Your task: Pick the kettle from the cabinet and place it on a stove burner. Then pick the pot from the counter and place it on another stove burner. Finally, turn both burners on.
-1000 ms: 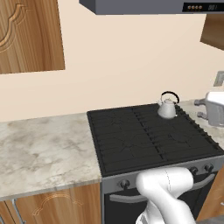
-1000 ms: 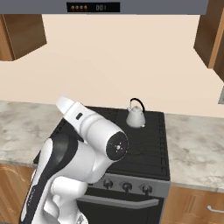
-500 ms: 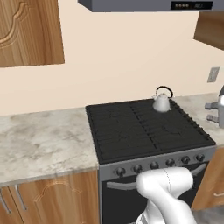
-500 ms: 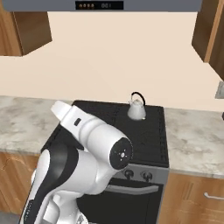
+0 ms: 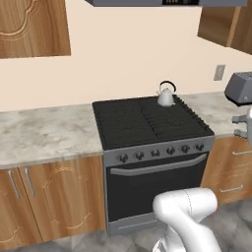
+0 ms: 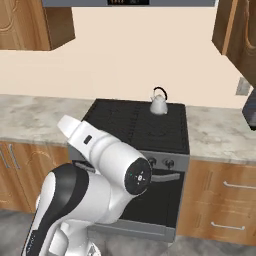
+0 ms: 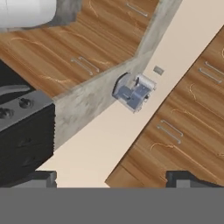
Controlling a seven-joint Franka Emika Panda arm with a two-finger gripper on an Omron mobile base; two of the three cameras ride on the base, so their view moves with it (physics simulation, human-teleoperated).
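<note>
The small silver kettle (image 5: 166,95) (image 6: 159,103) stands upright on the back right stove burner (image 5: 170,106); the other burners (image 5: 123,125) (image 6: 125,120) are bare. My gripper (image 7: 113,178) is open, its fingertips (image 7: 41,178) wide apart with nothing between them. It looks along the marbled counter (image 7: 94,103) left of the stove toward a bluish appliance (image 7: 133,92). A white-grey part of my hand (image 5: 244,125) shows at the right edge over the counter (image 5: 216,110). The pot is out of view.
Round knobs (image 5: 160,152) (image 6: 165,162) line the stove front above the oven door (image 5: 157,182). The bluish appliance stands on the counter left of the stove. Wooden drawers (image 6: 225,205) sit below, carved wall cabinets (image 5: 29,24) above.
The whole picture has shifted: the base has backed away, so the oven front and lower cabinets now show. The kettle stays on its burner and the gripper stays open.
</note>
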